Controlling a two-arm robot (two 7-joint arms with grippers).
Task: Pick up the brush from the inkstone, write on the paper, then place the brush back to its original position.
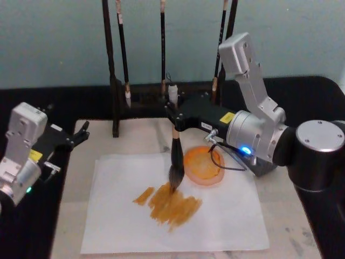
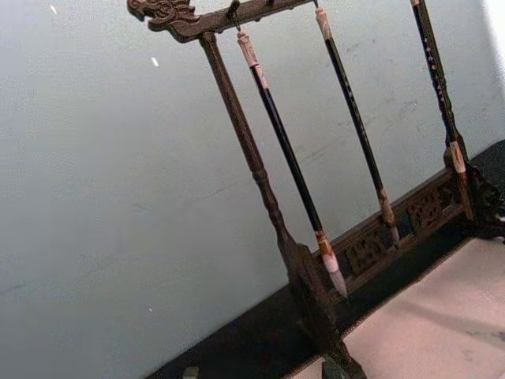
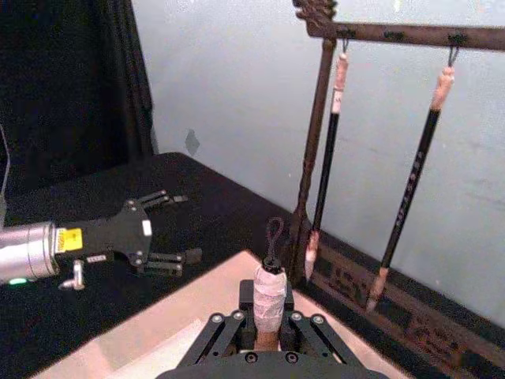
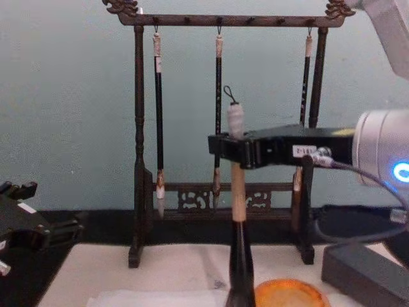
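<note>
- the right gripper reaches in from the right over the far part of the mat, with its fingers clamped on the upper handle of the brush
- the brush stands nearly upright, its whitish end cap and cord loop sticking up above the fingers in the chest view
- its bristles touch the paper at the far edge of a patch of brown strokes
- the paper lies flat on the mat, and the strokes spread across its middle, towards the robot's left
- the inkstone sits just to the right of the brush, at the far edge of the paper, apart from the bristles
- a dark block lies on the mat to the right of the inkstone, under the right arm
- the left gripper hangs above the black table at the mat's left edge, well apart from the paper; in the right wrist view its fingers stand apart and hold nothing
- behind the mat a dark wooden rack carries three thin brushes hanging tip down
</note>
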